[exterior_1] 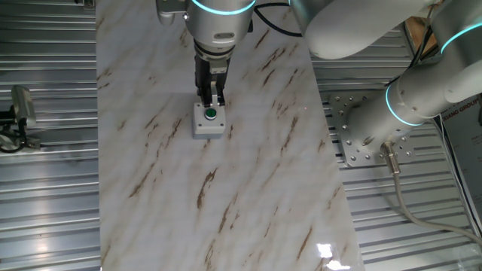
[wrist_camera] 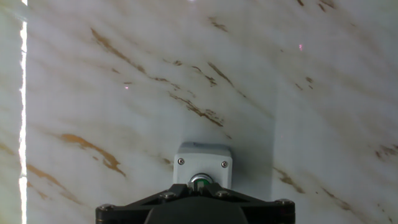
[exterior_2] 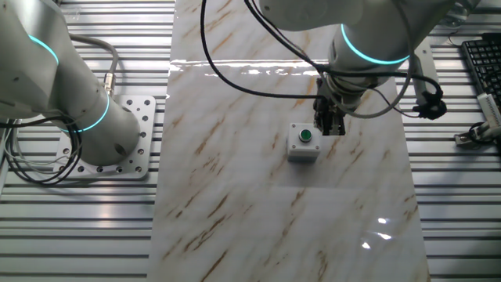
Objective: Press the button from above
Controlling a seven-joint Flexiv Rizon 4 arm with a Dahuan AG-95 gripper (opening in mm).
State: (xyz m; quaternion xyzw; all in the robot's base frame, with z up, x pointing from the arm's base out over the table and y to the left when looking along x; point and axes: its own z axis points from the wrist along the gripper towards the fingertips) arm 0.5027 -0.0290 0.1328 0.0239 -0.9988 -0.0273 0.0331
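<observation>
The green button (exterior_1: 211, 114) sits in the top of a small light grey square box (exterior_1: 208, 128) on the marble tabletop. My gripper (exterior_1: 210, 98) points straight down, with its fingertips together several centimetres above the box, not yet close to the button. In the other fixed view the gripper (exterior_2: 330, 125) only appears right beside the button (exterior_2: 306, 135). In the hand view the gripper (wrist_camera: 200, 188) covers the near half of the button (wrist_camera: 200, 180), and the box (wrist_camera: 203, 159) shows above it. The tips do not touch the button yet.
The marble sheet (exterior_1: 248, 188) lies on a ribbed metal table. The arm's grey base plate (exterior_1: 360, 132) stands at its side. A keyboard (exterior_2: 479, 59) and a small metal clamp (exterior_2: 477, 133) lie off the sheet at the edge.
</observation>
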